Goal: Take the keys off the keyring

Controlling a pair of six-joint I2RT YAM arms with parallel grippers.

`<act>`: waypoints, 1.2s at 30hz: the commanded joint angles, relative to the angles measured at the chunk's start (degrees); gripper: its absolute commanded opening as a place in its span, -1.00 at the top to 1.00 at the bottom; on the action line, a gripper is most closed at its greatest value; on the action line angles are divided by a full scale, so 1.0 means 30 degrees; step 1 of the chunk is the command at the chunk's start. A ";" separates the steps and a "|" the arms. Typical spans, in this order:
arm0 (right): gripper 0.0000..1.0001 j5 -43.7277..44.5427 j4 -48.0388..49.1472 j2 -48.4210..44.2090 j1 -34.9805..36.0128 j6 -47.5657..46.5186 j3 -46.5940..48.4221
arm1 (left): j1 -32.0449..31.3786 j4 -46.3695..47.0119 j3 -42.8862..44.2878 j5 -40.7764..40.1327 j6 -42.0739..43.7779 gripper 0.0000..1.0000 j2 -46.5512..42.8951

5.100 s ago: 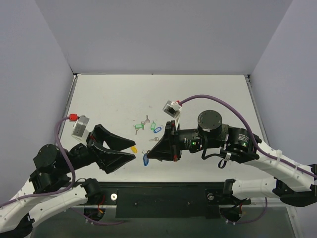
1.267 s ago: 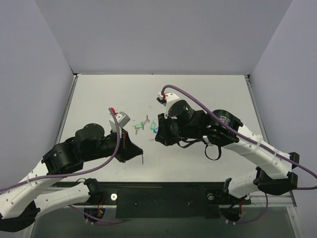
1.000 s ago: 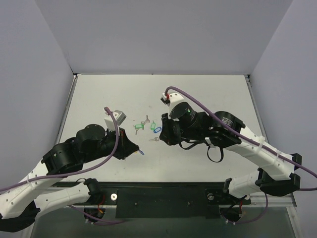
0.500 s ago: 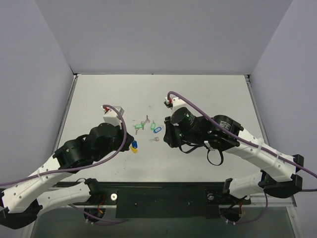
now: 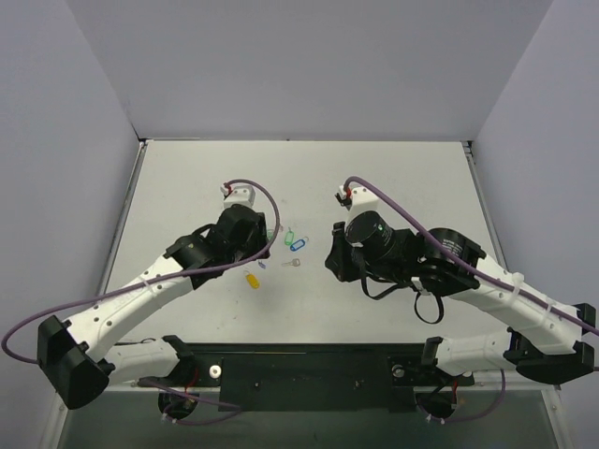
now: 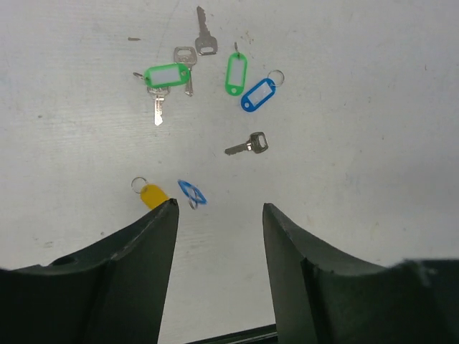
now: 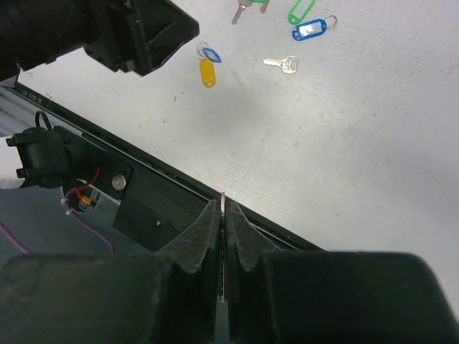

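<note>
L claw stands apart w/ nothing between its fingers, hanging well above the yellow tag and deep-blue tag, which lie flat on the table; the keyring is a thin loop at the yellow tag's end; one key lies loose nearby; R claw is pressed together, a pale sliver btwn the pads, can't tell what; risks, as I judge: fingers skid on such flat bits and push them away; a sloppy descent grabs the green-tagged bunch or lighter blue tag instead.
</note>
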 commanded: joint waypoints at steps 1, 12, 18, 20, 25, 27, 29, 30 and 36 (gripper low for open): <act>1.00 0.0889 -0.0243 -0.0643 -0.0018 0.0366 -0.0317 | 0.1035 0.2223 0.0597 0.1422 0.0712 -0.35 0.1184; 1.00 0.1299 -0.0682 -0.0936 -0.0135 0.0220 -0.0258 | 0.2234 0.1112 0.2706 0.2390 0.2059 -0.61 0.1276; 1.00 0.1563 -0.1676 -0.0995 -0.1538 -0.0219 -0.0491 | 0.3145 -0.0002 0.1509 0.1922 0.3231 -0.61 -0.1885; 1.00 0.1622 -0.1999 -0.0995 -0.2532 -0.0278 -0.0871 | 0.3350 0.0115 0.0425 0.1806 0.3786 -0.62 -0.3524; 1.00 0.1534 -0.2089 -0.0878 -0.4030 -0.0571 -0.2101 | 0.3555 -0.0586 -0.1917 0.1014 0.4813 -0.62 -0.7213; 1.00 0.1476 -0.2089 -0.0644 -0.4324 -0.0688 -0.2453 | 0.3526 -0.0908 -0.2621 0.0750 0.5253 -0.62 -0.8302; 1.00 0.1447 -0.2118 -0.0322 -0.4617 -0.0776 -0.2863 | 0.3526 -0.1347 -0.3209 0.0516 0.5517 -0.62 -0.9240; 1.00 0.1417 -0.2060 -0.0118 -0.4734 -0.0864 -0.2982 | 0.3526 -0.1495 -0.3530 0.0254 0.5576 -0.62 -0.9852; 1.00 0.0571 -0.0919 0.0820 -0.5232 -0.1479 -0.4037 | 0.3526 -0.1204 -0.4675 -0.0714 0.5460 -0.71 -1.2462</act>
